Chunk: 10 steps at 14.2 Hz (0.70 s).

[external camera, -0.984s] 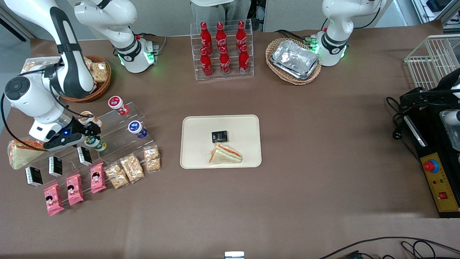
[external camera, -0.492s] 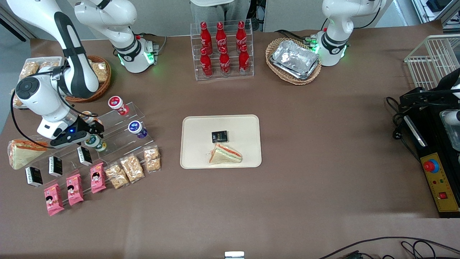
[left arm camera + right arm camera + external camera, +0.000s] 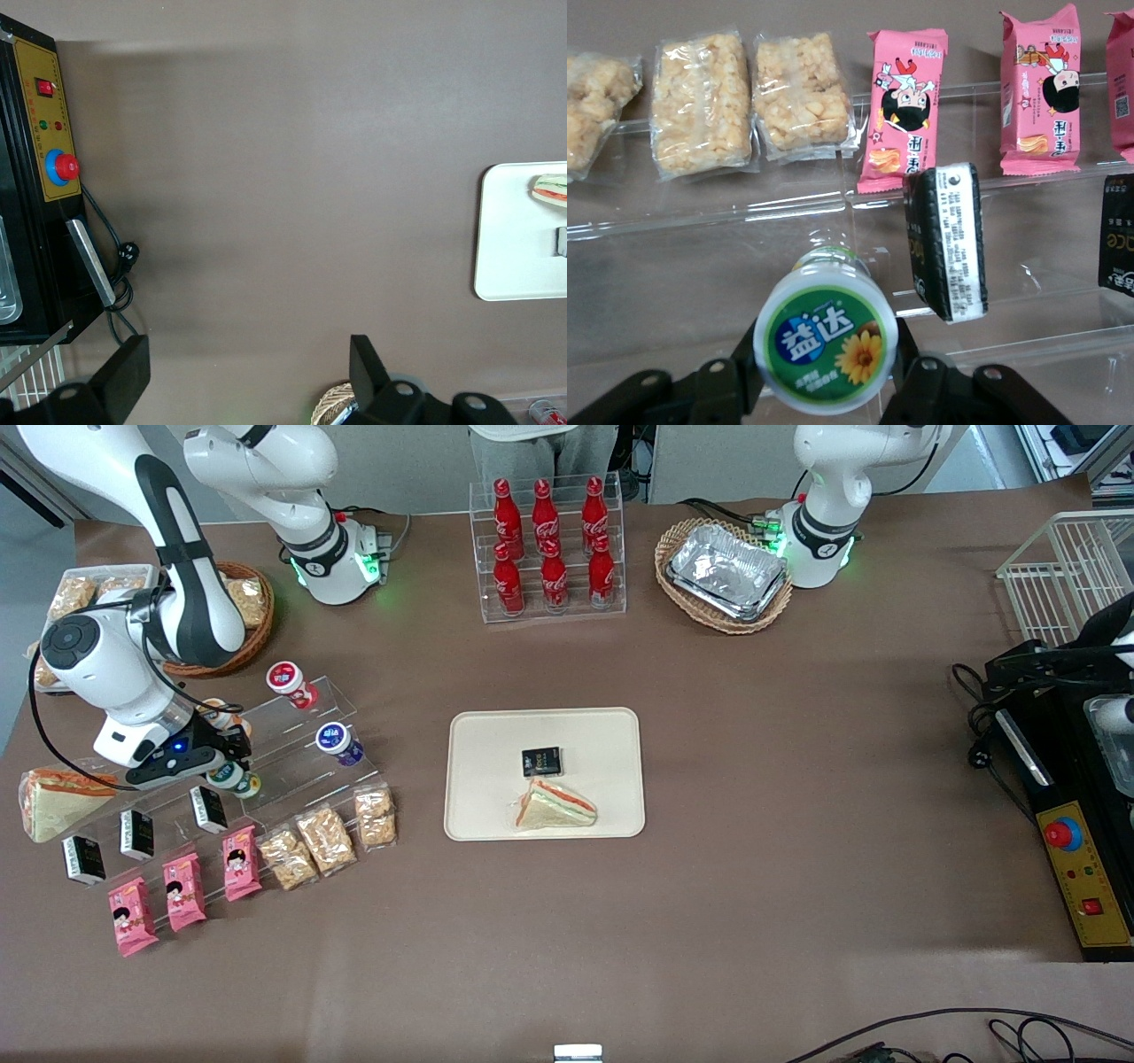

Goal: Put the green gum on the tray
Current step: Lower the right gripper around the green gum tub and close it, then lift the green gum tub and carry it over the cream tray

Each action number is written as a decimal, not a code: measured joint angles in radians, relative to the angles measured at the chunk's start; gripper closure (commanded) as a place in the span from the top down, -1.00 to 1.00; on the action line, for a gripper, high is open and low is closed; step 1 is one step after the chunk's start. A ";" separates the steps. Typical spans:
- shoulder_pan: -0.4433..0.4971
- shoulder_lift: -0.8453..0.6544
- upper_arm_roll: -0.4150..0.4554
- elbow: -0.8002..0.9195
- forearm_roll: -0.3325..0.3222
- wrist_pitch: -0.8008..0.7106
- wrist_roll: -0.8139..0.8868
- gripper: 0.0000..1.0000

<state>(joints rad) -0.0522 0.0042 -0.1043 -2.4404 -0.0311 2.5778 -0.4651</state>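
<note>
The green gum [image 3: 826, 341] sits between the fingers of the gripper [image 3: 824, 354], which is clenched on its sides just below the green lid, among the steps of a clear acrylic display stand [image 3: 700, 221] at the working arm's end of the worktop [image 3: 753, 717]. In the front view the bottle [image 3: 232, 773] shows with its lid and part of its body beside the gripper [image 3: 226, 762], but the wrist camera is what shows the grasp: both fingers press the body, with the lid facing the lens.

Just beside it on the stand stands a black packet [image 3: 948, 239], upright on its edge. A careless lift or swing toward it would likely knock it over. The stand's clear ledges are also close around the bottle, and a drag along them could twist the round, smooth body in the grip and let it slip. I judge a straight lift clear of the steps the safer start.

The front view shows the goal: the tray [image 3: 478, 779] lies well apart, mid-worktop, already carrying a sandwich [image 3: 554, 806] and a small black packet [image 3: 541, 761]. The bare area nearer the working arm looks the best spot; setting down too near the sandwich could tip the bottle.
</note>
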 measured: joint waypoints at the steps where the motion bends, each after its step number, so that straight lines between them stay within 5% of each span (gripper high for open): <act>1: 0.000 0.000 0.000 0.000 0.000 0.000 0.000 -0.88; 4: 0.000 0.000 0.000 0.043 0.000 -0.041 0.001 -0.86; 10: 0.002 -0.017 0.017 0.437 0.001 -0.570 0.001 -0.85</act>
<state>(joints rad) -0.0499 -0.0129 -0.0870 -2.0029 -0.0297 2.0080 -0.4645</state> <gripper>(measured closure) 0.419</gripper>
